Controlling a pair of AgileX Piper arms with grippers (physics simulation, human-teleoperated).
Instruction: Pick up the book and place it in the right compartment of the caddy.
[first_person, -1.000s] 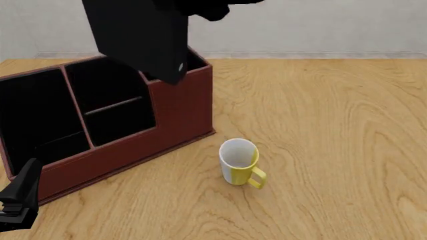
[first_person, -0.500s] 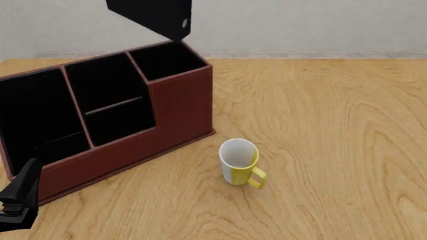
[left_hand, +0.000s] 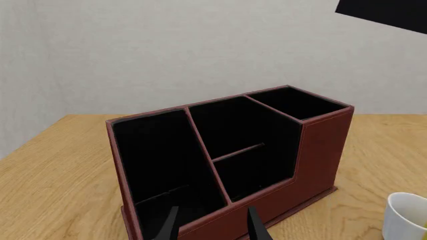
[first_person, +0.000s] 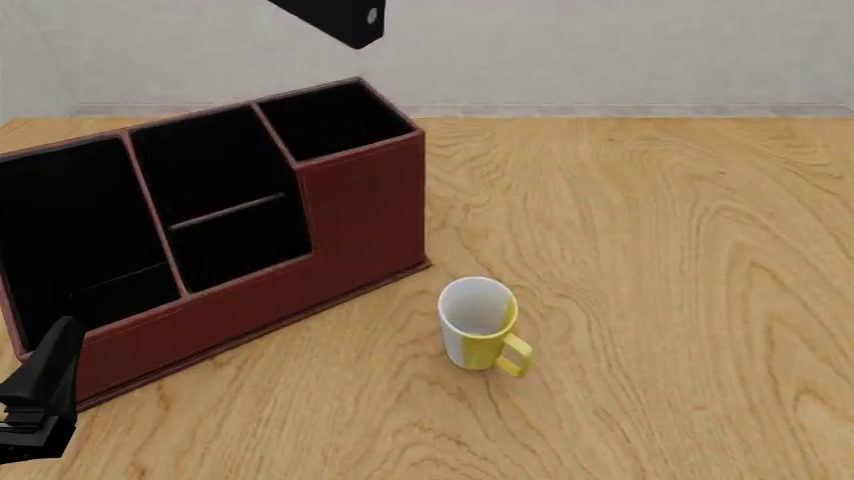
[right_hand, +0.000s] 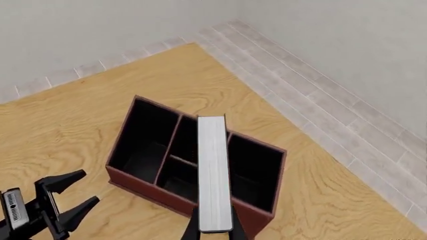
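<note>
The black book (first_person: 334, 20) hangs high above the caddy (first_person: 360, 220); only its lower corner shows at the top of the front view. In the right wrist view its white page edges (right_hand: 214, 175) face the camera, with my right gripper (right_hand: 214, 231) shut on it. The book is above the narrow right compartment (first_person: 334, 120), well apart from it. The caddy (left_hand: 320, 150) is reddish-brown with three black-lined sections. My left gripper (first_person: 40, 400) stands open near the caddy's wide end, fingers (left_hand: 257, 230) apart and holding nothing.
A yellow-and-white mug (first_person: 477, 325) stands upright on the wooden table (first_person: 667, 250), just right of the caddy's front corner. A pale wall runs along the table's far edge.
The book has risen from just over the right compartment to the top of the front view. The left arm, caddy and mug have not moved.
</note>
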